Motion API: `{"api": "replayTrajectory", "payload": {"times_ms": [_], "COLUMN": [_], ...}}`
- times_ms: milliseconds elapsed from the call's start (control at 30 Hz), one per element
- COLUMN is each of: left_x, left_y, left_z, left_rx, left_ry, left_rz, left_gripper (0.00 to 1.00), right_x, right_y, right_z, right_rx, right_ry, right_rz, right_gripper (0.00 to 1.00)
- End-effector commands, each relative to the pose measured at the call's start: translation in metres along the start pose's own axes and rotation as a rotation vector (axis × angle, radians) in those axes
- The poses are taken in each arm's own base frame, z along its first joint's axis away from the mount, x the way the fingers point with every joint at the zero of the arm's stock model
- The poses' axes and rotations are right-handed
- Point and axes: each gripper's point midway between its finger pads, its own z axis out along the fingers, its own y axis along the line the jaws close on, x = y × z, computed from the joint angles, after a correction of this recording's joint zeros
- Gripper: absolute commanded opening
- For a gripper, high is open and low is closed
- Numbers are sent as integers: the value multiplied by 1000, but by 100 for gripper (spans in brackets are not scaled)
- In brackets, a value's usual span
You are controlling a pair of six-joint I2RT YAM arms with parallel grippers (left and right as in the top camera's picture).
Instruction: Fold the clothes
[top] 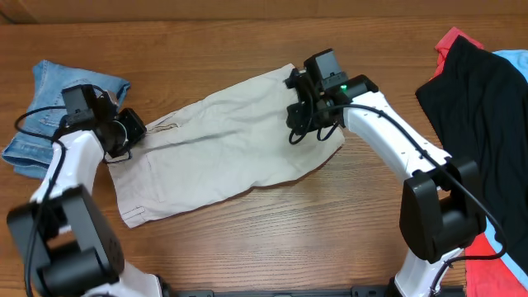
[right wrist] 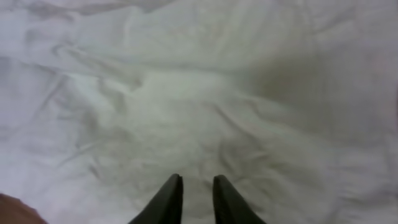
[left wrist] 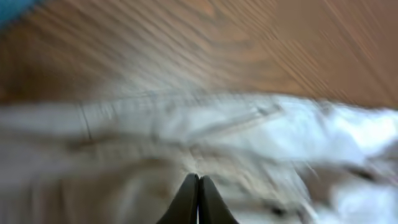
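Denim-blue cloth, the denim garment (top: 58, 111), lies folded at the far left of the wooden table (top: 247, 33). Just beside it is the left gripper (top: 128, 140), at the left edge of the khaki shorts (top: 223, 148). In the left wrist view this gripper (left wrist: 199, 182) has its two dark fingers pressed together with no gap between them. The blurred pale shorts (left wrist: 249, 124) fill the frame below and ahead of the tips, and bare wood lies beyond. The blur hides whether any cloth is caught between the fingers.

The shorts lie spread flat and slanted across the middle of the table, the lower left corner toward the near edge and the upper right corner toward the far edge.

At that upper right end the right gripper (top: 307, 124) stands over the cloth. The right wrist view shows its fingers (right wrist: 194, 186) a narrow slit apart, with wrinkled beige fabric (right wrist: 199, 93) directly under them and filling the frame. I cannot tell whether the tips touch the fabric, and nothing is bunched between them.

Well to the right, apart from both grippers, a black garment (top: 474, 107) lies on the table edge over a red garment (top: 452, 40) and a light blue garment (top: 513, 62).
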Motion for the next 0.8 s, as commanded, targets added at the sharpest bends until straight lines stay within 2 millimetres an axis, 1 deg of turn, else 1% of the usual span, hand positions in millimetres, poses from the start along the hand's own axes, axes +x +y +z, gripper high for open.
{"api": "replayTrajectory", "payload": {"times_ms": [0,67,133,200,267,333,467,633,700,767], "left_x": [-2,14,29,41,52,61,73,83,83,81], "left_y": [-60,-69,-74,-77,-83,-89,-93,-98,-98,-96], "left_z": [-52,-53,-46,-33,-20,-5,23,54,66,78], "left_rx": [146,134,98,57,48,54,55,63,61,54], "left_ry": [-60,-25,12,39,68,97,142,168,164,154], "left_rz": [185,272,324,362,395,416,439,468,467,454], "left_gripper": [4,4,4,4,4,4,5,7,8,11], "right_x": [-16,-29,-42,-54,-64,-69,-69,-58,-56,-59], "right_y": [26,35,45,56,66,72,71,61,57,50], "right_z": [1,2,2,4,6,11,30,60,70,77], "right_rx": [-63,-72,-81,-92,-102,-110,-114,-107,-102,-81], "right_ry": [-51,-106,-161,-217,-261,-285,-277,-224,-217,-228], "right_rz": [-113,-149,-185,-220,-251,-269,-274,-287,-305,-306], "right_gripper": [18,17,15,12,5,4,4,4,4,4]}}
